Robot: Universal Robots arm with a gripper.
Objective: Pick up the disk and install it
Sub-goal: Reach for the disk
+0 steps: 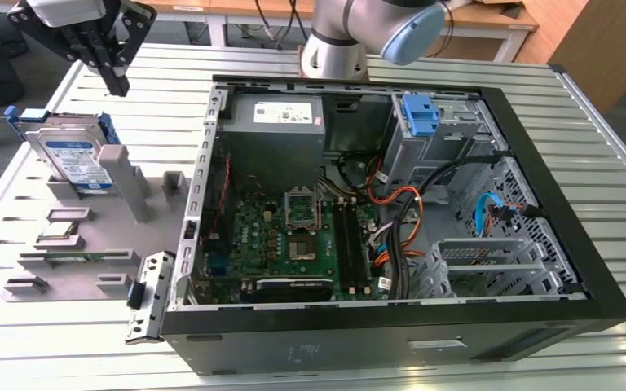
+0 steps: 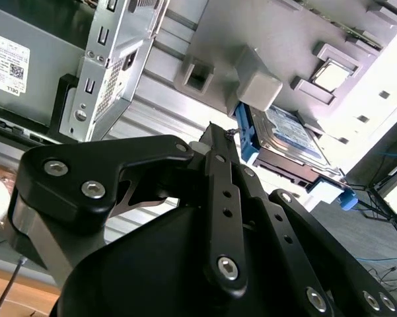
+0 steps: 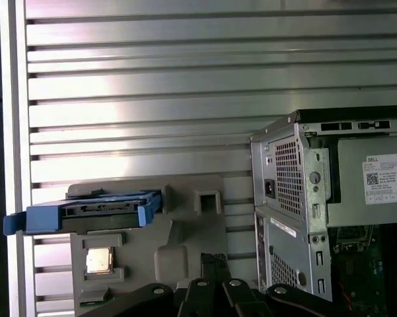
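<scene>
While its black end effector (image 1: 117,84) hangs with fingers pressed together and nothing between them, the disk (image 1: 74,159) stands on edge in a slot of a matte grey holder plate (image 1: 85,244) at the exterior view's left, below the fingertips and apart from them. It is a flat silver-metal slab with a white-and-blue label facing the near side and blue plastic rails along its edges; one rail end juts past the holder's far-left corner. A small square processor chip (image 1: 61,230) with a shiny top sits in a recess of the plate on the disk's near side. Bare ribbed aluminium worktop (image 1: 606,163) lies open on the far side of the holder. To the right, just beside the plate's edge, a black computer case (image 1: 400,342) lies on its side with the cover off, showing a grey power-supply box (image 1: 275,122), a green board and a perforated metal cage (image 1: 487,261)
</scene>
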